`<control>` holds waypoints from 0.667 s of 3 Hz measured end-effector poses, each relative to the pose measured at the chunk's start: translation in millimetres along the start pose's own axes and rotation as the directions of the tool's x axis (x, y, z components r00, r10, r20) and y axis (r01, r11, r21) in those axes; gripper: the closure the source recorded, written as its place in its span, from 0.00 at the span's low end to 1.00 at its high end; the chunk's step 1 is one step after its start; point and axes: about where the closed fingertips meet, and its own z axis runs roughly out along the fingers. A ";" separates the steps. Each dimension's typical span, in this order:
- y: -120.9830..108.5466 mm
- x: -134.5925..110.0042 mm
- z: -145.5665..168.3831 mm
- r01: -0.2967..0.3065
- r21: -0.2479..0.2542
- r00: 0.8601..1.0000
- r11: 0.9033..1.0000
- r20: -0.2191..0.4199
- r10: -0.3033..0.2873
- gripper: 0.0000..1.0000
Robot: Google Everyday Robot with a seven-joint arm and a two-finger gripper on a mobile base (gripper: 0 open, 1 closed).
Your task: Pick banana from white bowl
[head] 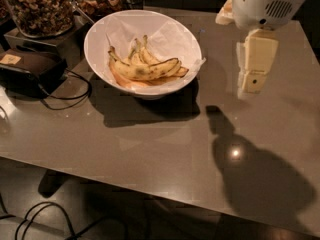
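My tool (pixel 251 84) hangs above the surface (pixel 150 144), well apart from the white bowl (pixel 97 44); it is open. The speckled banana (pixel 145 71) lies in that bowl, atop the other bananas (pixel 142 54). I should descend from above, straddling its middle.

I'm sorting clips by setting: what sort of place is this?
Probably an office snack counter: glass jars of nuts beside a large white bowl of bananas on a grey countertop. The cream gripper hovers right of the bowl.
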 end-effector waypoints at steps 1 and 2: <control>-8.5 -5.3 -0.1 0.001 0.035 1.000 0.999 0.016 -0.002 0.00; -26.7 -31.1 5.9 0.042 0.044 0.998 0.998 0.043 -0.044 0.00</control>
